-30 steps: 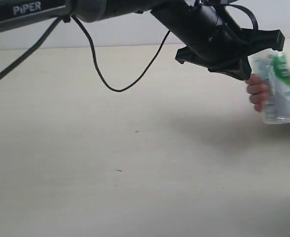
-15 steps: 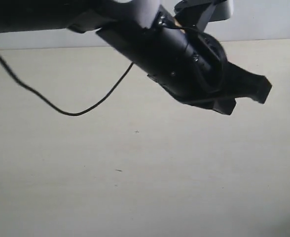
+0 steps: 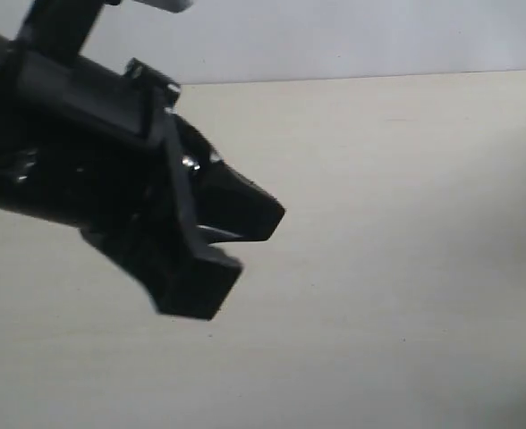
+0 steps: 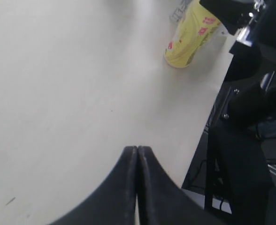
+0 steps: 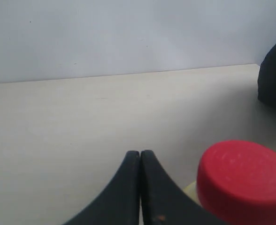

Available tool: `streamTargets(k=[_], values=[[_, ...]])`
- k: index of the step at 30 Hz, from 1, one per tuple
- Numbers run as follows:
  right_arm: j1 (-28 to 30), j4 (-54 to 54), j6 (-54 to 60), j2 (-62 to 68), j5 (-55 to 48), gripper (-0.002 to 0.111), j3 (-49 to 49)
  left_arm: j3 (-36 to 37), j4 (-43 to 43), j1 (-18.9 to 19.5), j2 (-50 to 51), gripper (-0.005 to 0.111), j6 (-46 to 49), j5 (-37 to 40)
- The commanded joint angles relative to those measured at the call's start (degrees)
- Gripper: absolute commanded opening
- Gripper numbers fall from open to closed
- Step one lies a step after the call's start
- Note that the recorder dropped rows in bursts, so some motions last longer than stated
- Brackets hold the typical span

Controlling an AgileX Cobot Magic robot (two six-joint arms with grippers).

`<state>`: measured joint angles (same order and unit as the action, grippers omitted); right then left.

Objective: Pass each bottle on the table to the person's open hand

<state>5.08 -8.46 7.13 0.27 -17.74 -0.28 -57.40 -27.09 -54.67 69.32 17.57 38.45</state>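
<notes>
A yellow-labelled bottle stands upright near the table's edge in the left wrist view, well away from my left gripper. That gripper is shut with nothing in it. The left arm fills the left of the exterior view, close to the camera. My right gripper is shut and empty over the table. A bottle's red cap rises right beside it, with a bit of yellow showing under the cap. The person's hand is out of view.
Black arm bases and stands sit just past the table edge beside the yellow bottle. A dark rounded shape cuts into the side of the right wrist view. A pale wall runs behind the table.
The left arm has swung from the right side of the exterior view to the left, close to the camera. The hand holding the white-and-green bottle has left the view.
</notes>
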Motion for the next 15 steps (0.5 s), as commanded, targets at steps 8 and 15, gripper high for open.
streamTargets(k=[8, 15], values=[[0.3, -0.1, 0.3, -0.3, 0.3, 0.000, 0.3, 0.7, 1.3, -0.3, -4.3, 0.000, 0.4, 3.3], [0.3, -0.1, 0.3, -0.3, 0.3, 0.000, 0.3, 0.7, 1.3, -0.3, -4.3, 0.000, 0.4, 3.3]])
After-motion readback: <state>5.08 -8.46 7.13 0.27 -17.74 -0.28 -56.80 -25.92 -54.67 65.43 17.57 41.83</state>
